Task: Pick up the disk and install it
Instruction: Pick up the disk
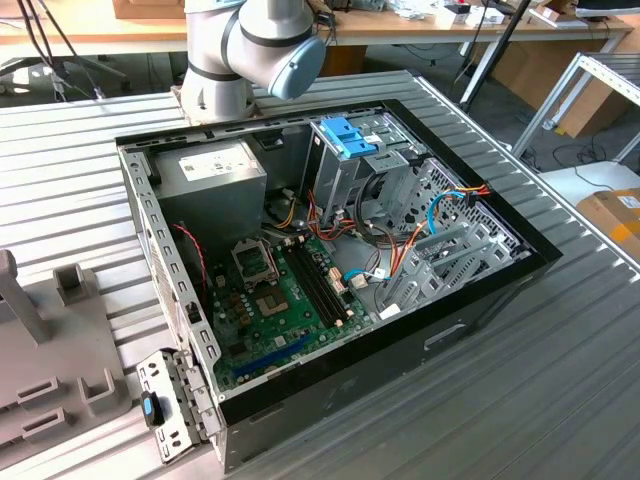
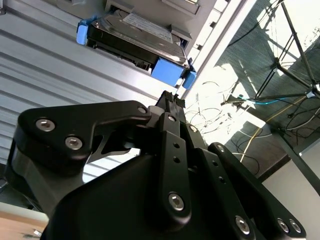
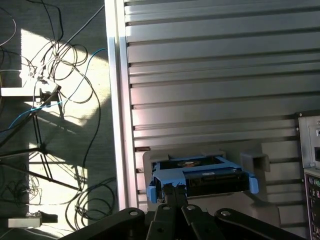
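Both wrist views: jaws clenched, empty, high above disk (image 2: 135, 35) in grey holder on ribbed tabletop (image 3: 210, 75). Exterior view: open computer case (image 1: 440, 330), arm base (image 1: 215, 90).

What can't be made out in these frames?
- Exterior view: the arm is cut off by the top edge past its lower joints.
- Exterior view: the inside of the drive cage is hidden by its own walls and blue tabs; free bay unclear.
- First wrist view: the gripper covers part of the near edge of the disk.
- Second wrist view: print on the label is too small to read.
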### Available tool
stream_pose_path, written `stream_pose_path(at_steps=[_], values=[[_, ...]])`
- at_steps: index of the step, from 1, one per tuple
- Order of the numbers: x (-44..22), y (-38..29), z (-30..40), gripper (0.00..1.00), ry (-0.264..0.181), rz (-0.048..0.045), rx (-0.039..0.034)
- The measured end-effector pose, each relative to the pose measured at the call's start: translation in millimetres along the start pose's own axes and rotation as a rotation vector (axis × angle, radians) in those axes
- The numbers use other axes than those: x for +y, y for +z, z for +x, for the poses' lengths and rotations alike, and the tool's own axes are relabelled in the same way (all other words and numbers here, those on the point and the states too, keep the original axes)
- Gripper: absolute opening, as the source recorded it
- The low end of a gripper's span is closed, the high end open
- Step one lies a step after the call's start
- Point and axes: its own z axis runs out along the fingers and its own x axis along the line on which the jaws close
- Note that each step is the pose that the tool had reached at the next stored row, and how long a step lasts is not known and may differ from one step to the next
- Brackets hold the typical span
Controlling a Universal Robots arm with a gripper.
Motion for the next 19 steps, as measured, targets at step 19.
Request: stream_pose_path(at_steps=[19], values=[[0.0,0.0,0.4,0.11,-0.194,0.0074,0.0077]])
